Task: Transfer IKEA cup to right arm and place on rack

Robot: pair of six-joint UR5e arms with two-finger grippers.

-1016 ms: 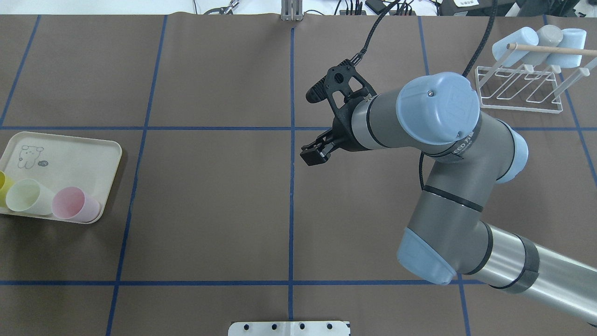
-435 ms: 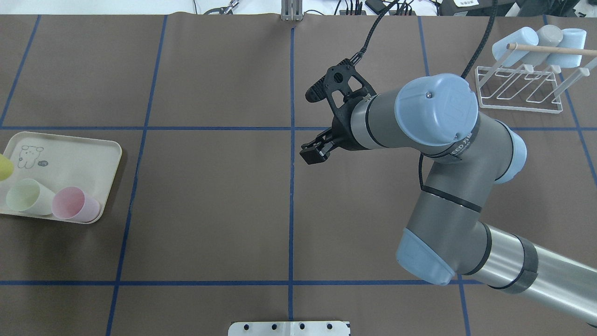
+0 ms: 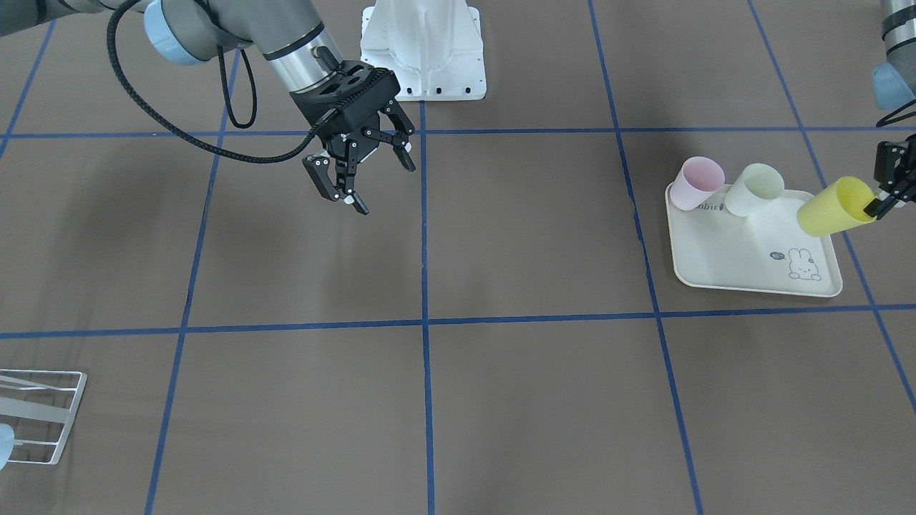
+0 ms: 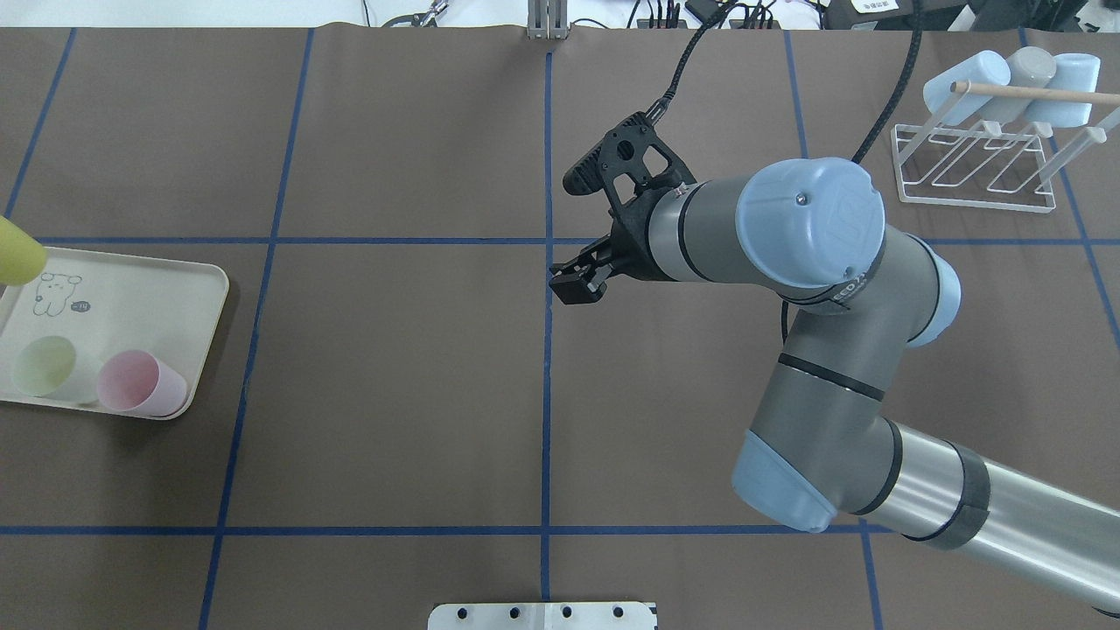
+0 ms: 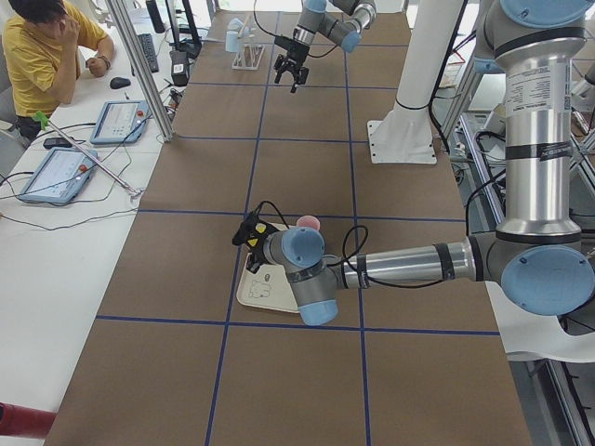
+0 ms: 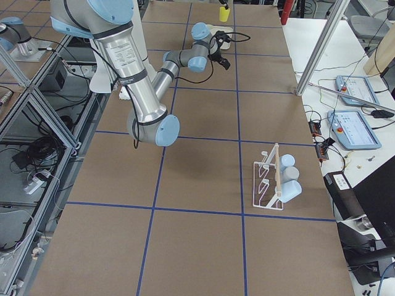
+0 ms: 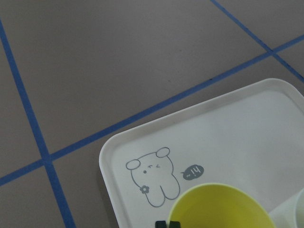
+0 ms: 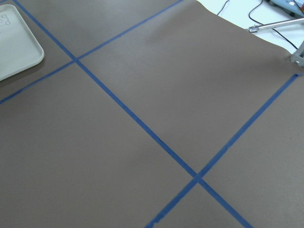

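The IKEA cup (image 3: 834, 207) is yellow and hangs tilted above the far end of the cream tray (image 3: 744, 268). My left gripper (image 3: 879, 202) is shut on its rim. In the left wrist view the cup's open mouth (image 7: 221, 209) fills the bottom edge, over the tray's rabbit print. In the overhead view only a sliver of the cup (image 4: 17, 249) shows at the left edge. My right gripper (image 3: 386, 189) hovers open and empty near the table's middle line. The white wire rack (image 4: 971, 188) stands at the far right.
A pink cup (image 4: 140, 385) and a pale green cup (image 4: 48, 367) lie on the tray (image 4: 131, 289). Three pale blue and grey cups (image 4: 1015, 83) hang on the rack's wooden bar. A person (image 5: 42, 56) sits at a side desk with tablets.
The yellow cup has risen off the tray and moved toward the table's far side with the left gripper. The right gripper has shifted slightly toward the middle line.
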